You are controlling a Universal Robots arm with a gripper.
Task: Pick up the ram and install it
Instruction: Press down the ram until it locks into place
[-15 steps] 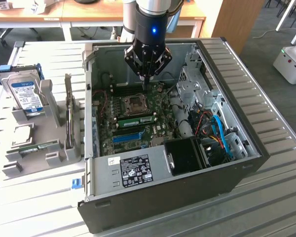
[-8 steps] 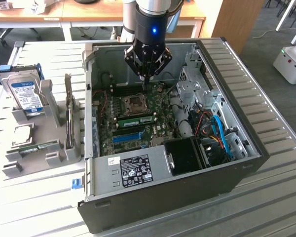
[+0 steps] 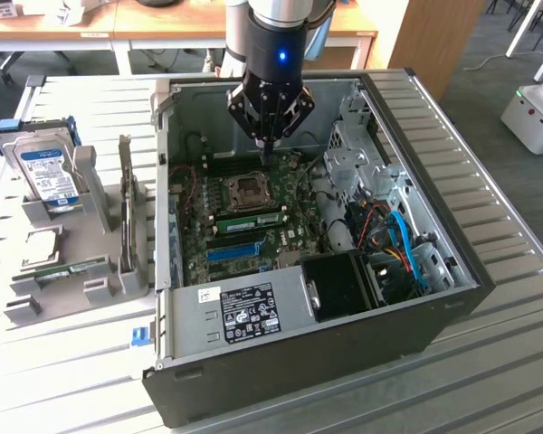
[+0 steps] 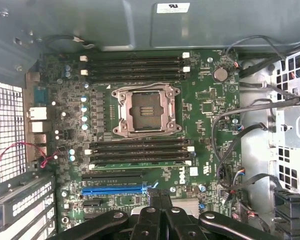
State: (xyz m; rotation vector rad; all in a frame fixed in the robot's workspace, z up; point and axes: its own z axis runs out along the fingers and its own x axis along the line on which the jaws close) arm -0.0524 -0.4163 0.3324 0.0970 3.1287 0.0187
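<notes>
Tabletop point(image 3: 72, 380), open PC case point(image 3: 434, 316): gripper point(image 3: 270, 149) pressed shut, empty, above ram point(image 3: 252, 220) lying left-right in its slot in the exterior view.

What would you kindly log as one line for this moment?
gripper: shut, empty, above motherboard | ram: seated in slot beside processor socket | case: open

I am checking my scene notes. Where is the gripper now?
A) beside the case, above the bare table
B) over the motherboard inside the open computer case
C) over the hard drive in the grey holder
B: the gripper, shut, hangs over the motherboard inside the open case.
</notes>
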